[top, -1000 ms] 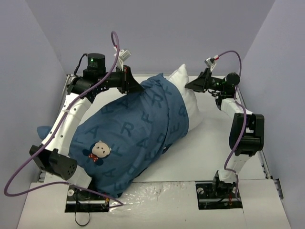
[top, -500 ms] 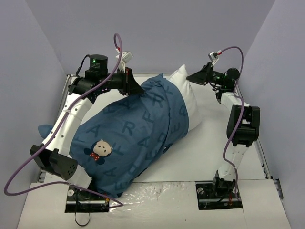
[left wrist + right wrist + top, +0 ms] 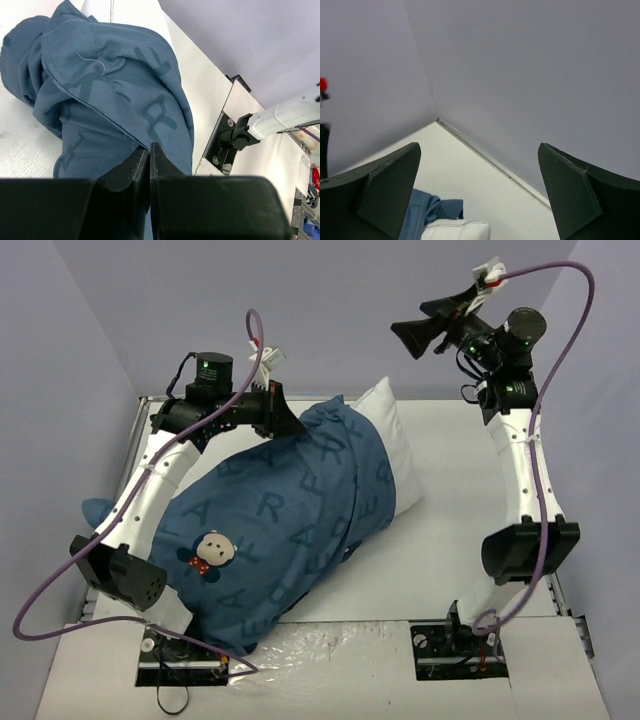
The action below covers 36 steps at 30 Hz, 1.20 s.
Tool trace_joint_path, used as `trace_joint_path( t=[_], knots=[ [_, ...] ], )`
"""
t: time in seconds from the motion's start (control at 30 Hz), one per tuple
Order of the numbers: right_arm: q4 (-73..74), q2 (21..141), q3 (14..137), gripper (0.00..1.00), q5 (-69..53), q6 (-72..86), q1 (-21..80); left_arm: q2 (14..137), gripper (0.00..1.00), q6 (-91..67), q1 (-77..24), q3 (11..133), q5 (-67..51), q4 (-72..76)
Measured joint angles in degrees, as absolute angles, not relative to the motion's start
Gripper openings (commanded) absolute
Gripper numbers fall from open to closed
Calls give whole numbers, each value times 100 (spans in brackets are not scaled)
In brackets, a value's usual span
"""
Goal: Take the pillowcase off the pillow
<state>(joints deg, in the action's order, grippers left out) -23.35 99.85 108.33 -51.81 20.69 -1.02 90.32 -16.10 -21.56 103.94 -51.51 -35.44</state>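
Right end effector (image 3: 404,336) risen, well above pillow (image 3: 392,443).

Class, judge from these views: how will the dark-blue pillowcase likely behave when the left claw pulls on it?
Probably floppy: the pillowcase folds and drapes loosely ahead of the left claw. Likely light, since a thin pinch holds its bunched edge. It may drag on the plump pillow rather than slide freely.

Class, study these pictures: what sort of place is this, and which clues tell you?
Probably a robot test booth: plain purple walls enclose a white table, a left arm and right arm are bolted at its near edge, and a pillow partly in a blue pillowcase lies on it.
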Motion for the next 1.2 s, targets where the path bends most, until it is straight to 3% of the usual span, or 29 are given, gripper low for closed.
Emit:
trace_joint_path(
  t=[0.07, 0.17, 0.27, 0.4, 0.53, 0.67, 0.77, 0.93, 1.0, 1.13, 1.2],
  knots=[
    [-1743, 9557, 10809, 100, -5218, 985, 176, 9039, 2, -1608, -2215, 10394, -5133, -3568],
    [-1452, 9371, 10667, 97, -6329, 64, 12, 9039, 2, -1590, -2287, 10394, -5131, -3592],
    [-1308, 9679, 10689, 95, -7365, -381, -631, 9039, 2, -1549, -2314, 10394, -5127, -3610],
    [-921, 10285, 10683, 83, -7522, -390, -1100, 9008, 2, -1520, -2320, 10331, -5096, -3607],
    [117, 10287, 10661, 84, -6473, -659, -779, 8960, 2, -1516, -2324, 10252, -5063, -3616],
    [829, 9695, 10200, 76, -4890, -840, 504, 8930, 2, -1503, -2324, 10252, -5048, -3616],
    [1039, 9323, 9929, 77, -4047, -132, 1262, 8910, 2, -1496, -2331, 10252, -5028, -3616],
    [1063, 9030, 9598, 86, -2729, 1358, 1031, 8855, 2, -1500, -2346, 10175, -5006, -3568],
    [1090, 9019, 9461, 95, -2412, 1813, 945, 8812, 2, -1505, -2351, 10090, -5006, -3533],
    [1157, 9037, 9181, 97, -2126, 2366, 1135, 8757, 2, -1527, -2353, 9957, -5009, -3420],
    [1151, 9089, 9111, 90, -2213, 2626, 1216, 8750, 2, -1535, -2353, 9929, -5009, -3376]
  ],
)
